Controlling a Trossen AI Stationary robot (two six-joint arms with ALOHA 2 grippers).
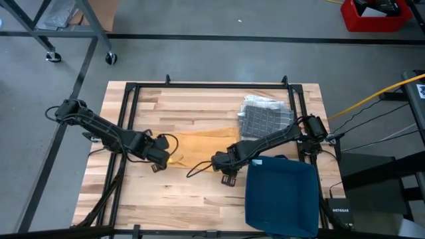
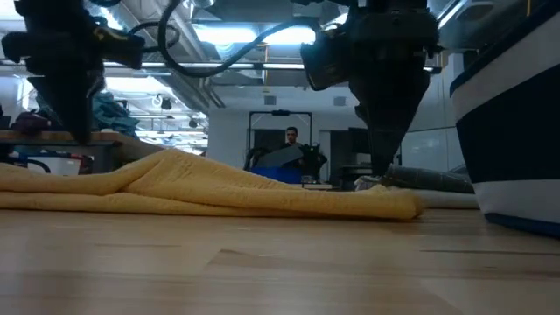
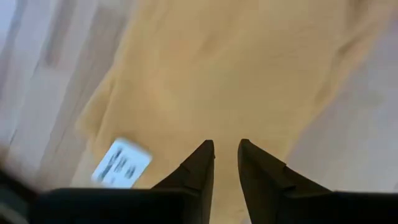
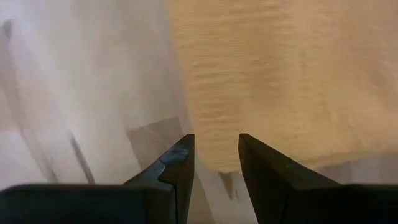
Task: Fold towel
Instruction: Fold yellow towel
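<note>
While both fingers (image 3: 202,163) gape, towel (image 1: 202,145) lies beneath.

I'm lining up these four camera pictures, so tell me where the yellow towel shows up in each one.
High view: yellow towel lies mid-table between both grippers.
Low view: it stretches flat across the tabletop from the left edge to right of centre.
Left wrist view: it fills most of the picture.
Right wrist view: it covers the upper right.
Shared landmark: the wooden table, under it in all four.

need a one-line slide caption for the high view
Both arms reach over a yellow towel on the wooden table, left gripper and right gripper at its near edge, open.
</note>
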